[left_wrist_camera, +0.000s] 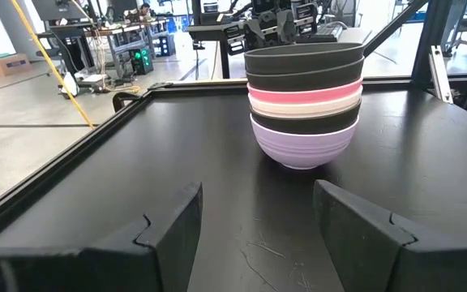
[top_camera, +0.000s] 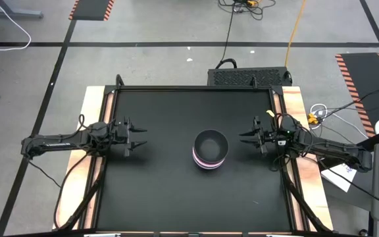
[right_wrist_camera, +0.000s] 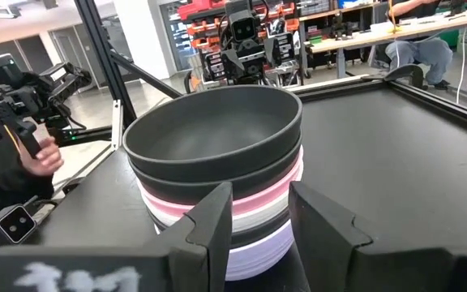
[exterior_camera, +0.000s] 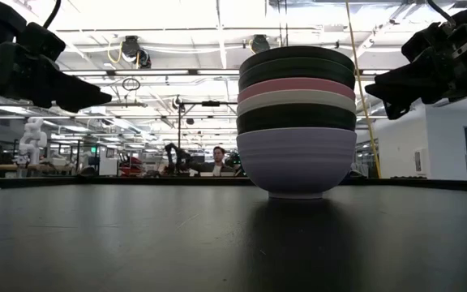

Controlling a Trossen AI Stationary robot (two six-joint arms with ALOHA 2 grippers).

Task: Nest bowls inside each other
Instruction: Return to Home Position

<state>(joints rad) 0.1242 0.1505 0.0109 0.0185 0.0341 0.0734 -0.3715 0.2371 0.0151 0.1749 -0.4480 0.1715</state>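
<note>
The bowls [top_camera: 210,150] stand nested in one stack a little right of the table's middle. From the top they are two black, a pink, a white and a black bowl [exterior_camera: 297,89], with a lavender bowl [left_wrist_camera: 302,144] at the bottom. The lavender bowl's foot [exterior_camera: 296,193] rests on the black table top. My left gripper [top_camera: 139,135] [left_wrist_camera: 258,211] hovers open at the table's left side, pointing level at the stack from well away. My right gripper [top_camera: 245,136] [right_wrist_camera: 260,203] hovers open just right of the stack, its fingers short of the bowls.
The black table top [top_camera: 170,191] has a raised rim [left_wrist_camera: 79,154] all around. Bare surface lies on every side of the stack. In the right wrist view a person's hand [right_wrist_camera: 45,156] shows beyond the table's edge.
</note>
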